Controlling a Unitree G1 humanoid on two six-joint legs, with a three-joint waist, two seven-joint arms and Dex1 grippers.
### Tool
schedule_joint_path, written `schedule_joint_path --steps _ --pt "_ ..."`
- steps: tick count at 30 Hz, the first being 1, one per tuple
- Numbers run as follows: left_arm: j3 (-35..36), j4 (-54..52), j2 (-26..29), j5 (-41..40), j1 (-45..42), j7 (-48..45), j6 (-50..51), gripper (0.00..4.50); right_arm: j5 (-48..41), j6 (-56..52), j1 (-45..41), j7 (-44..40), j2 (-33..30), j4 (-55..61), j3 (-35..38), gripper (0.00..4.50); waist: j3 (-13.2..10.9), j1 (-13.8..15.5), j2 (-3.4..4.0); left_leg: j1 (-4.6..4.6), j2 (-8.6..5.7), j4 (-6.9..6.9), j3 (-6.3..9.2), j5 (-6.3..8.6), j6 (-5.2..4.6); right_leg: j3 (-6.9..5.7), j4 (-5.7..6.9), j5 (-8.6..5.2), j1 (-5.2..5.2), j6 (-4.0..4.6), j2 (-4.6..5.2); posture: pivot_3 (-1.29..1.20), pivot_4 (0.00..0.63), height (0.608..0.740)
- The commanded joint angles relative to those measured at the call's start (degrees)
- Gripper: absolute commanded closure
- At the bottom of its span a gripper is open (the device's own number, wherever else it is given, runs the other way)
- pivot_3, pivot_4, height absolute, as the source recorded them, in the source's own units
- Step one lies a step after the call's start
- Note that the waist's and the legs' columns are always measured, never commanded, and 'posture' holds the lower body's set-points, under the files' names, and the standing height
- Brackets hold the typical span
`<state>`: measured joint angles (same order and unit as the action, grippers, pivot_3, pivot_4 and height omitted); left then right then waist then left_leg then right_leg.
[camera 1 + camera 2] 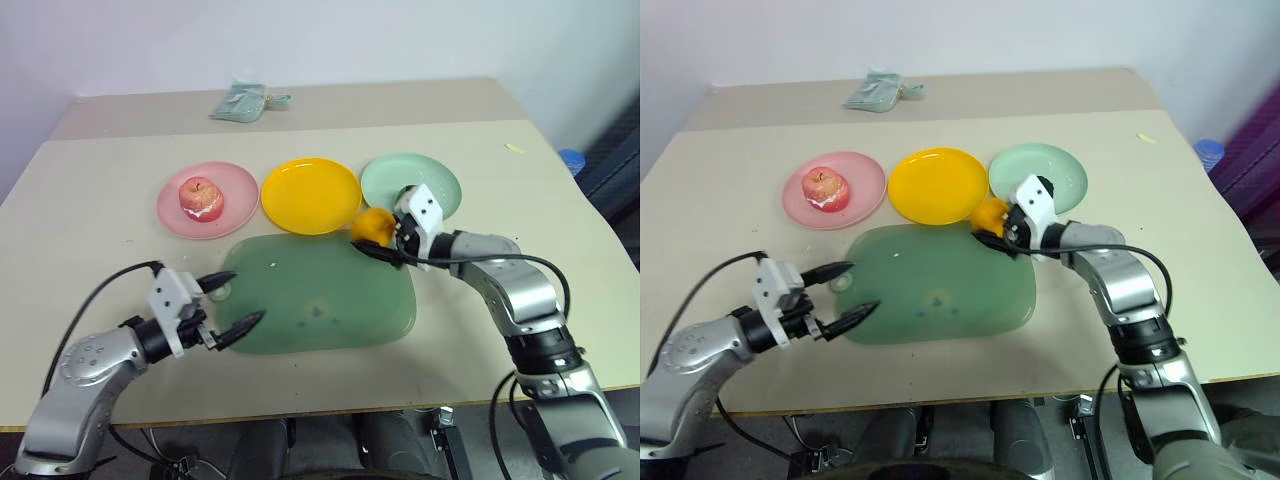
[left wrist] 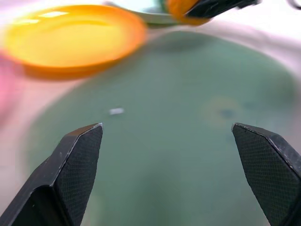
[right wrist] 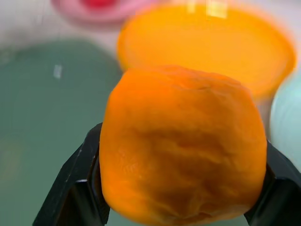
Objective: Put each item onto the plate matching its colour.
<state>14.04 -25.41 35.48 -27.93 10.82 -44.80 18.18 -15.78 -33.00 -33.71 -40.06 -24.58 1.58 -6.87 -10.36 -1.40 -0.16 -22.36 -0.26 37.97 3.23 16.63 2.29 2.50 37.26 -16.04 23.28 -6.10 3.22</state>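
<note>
Nearest us, the left gripper [image 1: 232, 305] hung spread and empty over the board [image 1: 320, 295] at seven o'clock, while the right gripper [image 3: 174, 207] pinched the orange [image 3: 181, 150] — firm, round, likely slippery, best squeezed across its middle — just at four o'clock of the yellow plate [image 1: 310, 195].

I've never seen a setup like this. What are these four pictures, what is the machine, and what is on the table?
It is a two-armed robot. The two wide pictures come from cameras in its head, looking down at the table. The two close-ups come from cameras on its wrists, looking along each gripper's black fingers.

On the table are a pink plate with a red apple on it, a yellow plate, a mint green plate, a large dark green board, and a pale green cloth bundle at the far edge.

The right gripper holds an orange near the yellow plate. The left gripper is open, holding nothing.
</note>
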Motion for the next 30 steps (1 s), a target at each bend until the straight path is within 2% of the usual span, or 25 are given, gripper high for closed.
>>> schedule_joint_path --steps 1,8,10,12,13,17,20,23,26,30 --pt "5.3 0.9 -1.0 -1.6 -0.3 3.2 0.1 0.0 2.7 -0.4 -8.0 7.4 7.0 -7.2 -0.7 1.88 0.0 0.1 0.0 -0.01 0.0 0.0 0.02 -0.01 0.01 -0.01 0.01 0.0 0.01 0.0 0.0 0.0 0.15 0.74" --pt "6.3 -1.8 -2.7 -1.2 1.6 7.3 1.0 0.0 8.0 11.9 -21.3 13.4 18.0 -36.2 -0.3 1.88 0.0 0.4 -0.02 -0.08 -0.1 -0.03 -0.01 -0.02 0.05 -0.03 -0.02 0.01 0.07 0.0 0.12 0.0 0.15 0.74" --pt "6.3 -3.5 -3.2 -1.4 2.3 8.4 1.6 0.0 8.1 15.5 -23.1 13.5 18.4 -40.0 0.9 0.84 0.0 0.5 -0.02 -0.1 -0.13 -0.04 0.0 -0.02 0.05 -0.03 -0.02 0.01 0.08 0.0 0.16 0.0 0.15 0.74" --pt "6.0 -5.3 -3.8 -1.7 2.6 9.9 2.4 0.0 7.9 18.2 -23.3 12.2 17.7 -40.3 1.7 0.06 0.0 0.4 -0.01 -0.11 -0.15 -0.04 0.0 -0.02 0.05 -0.03 -0.02 0.01 0.09 0.0 0.2 0.0 0.15 0.74" --pt "6.2 -6.0 -4.0 -1.9 2.8 10.6 2.7 0.0 7.9 19.2 -22.5 11.2 16.7 -38.6 1.8 0.06 0.0 0.4 -0.01 -0.11 -0.15 -0.04 0.0 -0.02 0.05 -0.03 -0.01 0.01 0.09 0.0 0.2 0.0 0.15 0.74" --pt "9.9 -5.8 -4.8 -3.2 4.3 12.0 2.8 0.0 7.4 20.3 -14.5 4.2 8.3 -24.7 2.3 0.06 0.0 0.5 -0.01 -0.12 -0.15 -0.05 0.02 -0.02 0.05 -0.05 -0.01 0.01 0.1 -0.01 0.2 0.0 0.15 0.74" --pt "14.7 -2.5 -4.2 -2.6 5.6 12.6 1.2 0.0 3.6 20.0 -6.0 -3.7 -0.7 -12.3 5.3 0.06 0.0 0.6 -0.02 -0.13 -0.15 -0.06 0.04 -0.01 0.04 -0.08 -0.06 0.0 0.07 -0.01 0.21 0.0 0.15 0.74" --pt "19.4 1.9 -3.4 -1.7 6.9 12.8 0.2 0.0 -2.1 15.8 3.1 -10.5 -9.8 -4.8 11.3 0.06 0.0 0.5 0.0 -0.09 -0.13 -0.06 0.0 -0.01 0.02 -0.07 -0.06 0.0 0.04 -0.01 0.17 0.0 0.15 0.74" --pt "22.9 4.7 -2.6 -1.0 9.6 11.7 -0.9 0.0 -7.1 11.7 13.9 -16.6 -17.8 -0.5 17.4 0.06 0.0 0.6 -0.05 -0.06 -0.08 -0.06 0.01 0.01 -0.01 -0.07 -0.08 -0.01 -0.03 0.0 0.12 0.0 0.15 0.74" --pt "24.9 5.1 -2.5 -1.2 11.4 11.7 -1.4 0.0 -8.8 10.0 19.9 -18.1 -21.3 -0.9 20.4 0.06 0.0 0.1 -0.07 0.06 -0.01 -0.04 -0.13 0.04 -0.06 0.02 -0.12 -0.01 -0.12 0.0 0.06 0.0 0.15 0.74"
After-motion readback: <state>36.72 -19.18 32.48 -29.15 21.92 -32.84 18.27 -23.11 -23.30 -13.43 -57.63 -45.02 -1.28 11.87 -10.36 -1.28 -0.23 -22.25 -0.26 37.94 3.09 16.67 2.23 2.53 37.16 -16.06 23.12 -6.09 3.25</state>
